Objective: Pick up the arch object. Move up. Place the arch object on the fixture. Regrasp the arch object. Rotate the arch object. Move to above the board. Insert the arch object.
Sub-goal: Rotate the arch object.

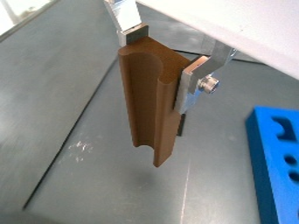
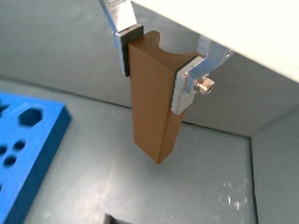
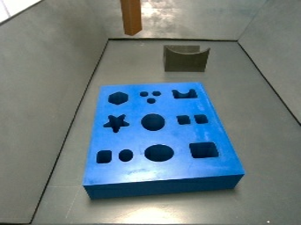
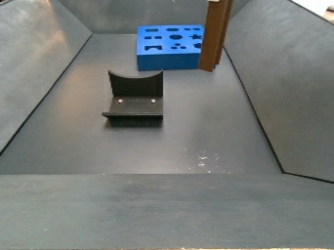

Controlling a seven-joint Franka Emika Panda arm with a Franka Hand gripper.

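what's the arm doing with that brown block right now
The Franka arm's gripper is shut on the orange-brown elongated arch object, holding it upright by its upper end, the rest hanging free below the fingers. In both side views the block is off the floor. The dark grey fixture with the scooped top has nothing on it, and the thick blue board with shaped cutouts lies flat on the floor, all cutouts unfilled.

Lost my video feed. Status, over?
End effector shut on arch object, held upright in the air. Fixture bare. Board cutouts unfilled. Nothing in the way.
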